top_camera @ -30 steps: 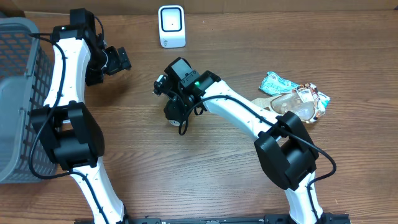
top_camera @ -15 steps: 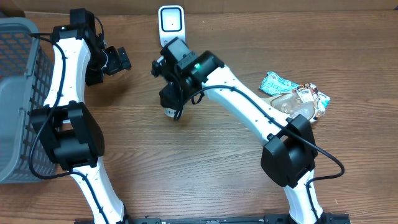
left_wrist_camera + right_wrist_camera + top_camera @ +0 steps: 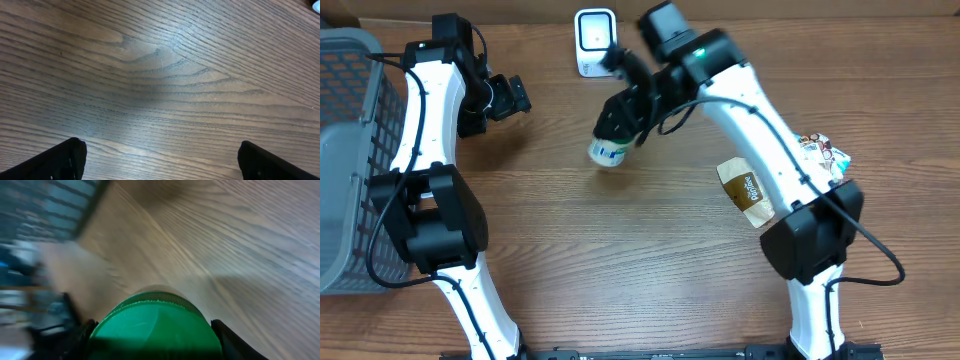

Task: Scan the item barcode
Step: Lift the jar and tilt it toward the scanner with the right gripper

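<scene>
Found the right gripper [image 3: 157, 342] clenched on a green-capped container [image 3: 156, 322], with dark fingers [image 3: 232, 342] bearing on either flank of the cap. Noted from overhead the same container [image 3: 608, 148] held tilted, apparently lifted off the table [image 3: 620, 260], white labelled end turned away from the gripper, just in front of the white scanner [image 3: 595, 42]. Judged the grip at the cap end as deliberate: leaves the printed body and base bare for presentation to the scanner window. Found the left gripper [image 3: 160, 160] released and empty, fingertips [image 3: 60, 157] spread wide over bare wood, parked between the grey basket [image 3: 345, 150] and the scanner, apart from the work; judged as keeping out of the scan path. Recorded a brown packet [image 3: 745, 190] and a second wrapper [image 3: 825, 152] on the right side of the table, the second largely covered by the right arm. Could not locate a barcode on the container in any view; label print too small overhead. Right wrist view heavily blurred, with the container body below the cap hidden. Cannot tell whether the label faces the scanner window.
</scene>
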### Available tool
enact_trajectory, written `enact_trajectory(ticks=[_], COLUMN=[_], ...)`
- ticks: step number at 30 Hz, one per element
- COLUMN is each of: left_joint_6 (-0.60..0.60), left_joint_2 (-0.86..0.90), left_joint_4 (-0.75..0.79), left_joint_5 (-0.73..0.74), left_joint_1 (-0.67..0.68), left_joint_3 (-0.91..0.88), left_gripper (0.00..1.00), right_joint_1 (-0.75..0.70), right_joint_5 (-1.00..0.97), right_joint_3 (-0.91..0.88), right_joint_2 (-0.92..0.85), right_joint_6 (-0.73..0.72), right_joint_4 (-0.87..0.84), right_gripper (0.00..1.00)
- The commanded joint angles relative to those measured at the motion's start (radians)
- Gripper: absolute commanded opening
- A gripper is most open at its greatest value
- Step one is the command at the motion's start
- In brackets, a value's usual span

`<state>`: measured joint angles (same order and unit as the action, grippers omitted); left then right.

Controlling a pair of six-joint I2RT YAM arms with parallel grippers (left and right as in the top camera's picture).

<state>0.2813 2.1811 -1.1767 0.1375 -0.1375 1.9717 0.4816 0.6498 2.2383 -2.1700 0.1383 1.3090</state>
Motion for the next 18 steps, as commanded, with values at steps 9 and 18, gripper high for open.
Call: enact_trajectory(ticks=[9, 18], left_joint_6=[0.007, 0.007], left_joint_2=[0.01, 0.01], left_joint_4=[0.004, 0.004], left_joint_5=[-0.014, -0.014], left_joint_1=[0.005, 0.005], left_joint_3=[0.014, 0.014], left_gripper=[1.0, 1.0], right_joint_1=[-0.171, -0.227], right_joint_5=[0.598, 0.744], right_joint_3=[0.035, 0.035], right_joint_2=[0.054, 0.054], right_joint_6=[-0.012, -0.064], right_joint_4=[0.026, 0.025], right_gripper=[0.26, 0.26])
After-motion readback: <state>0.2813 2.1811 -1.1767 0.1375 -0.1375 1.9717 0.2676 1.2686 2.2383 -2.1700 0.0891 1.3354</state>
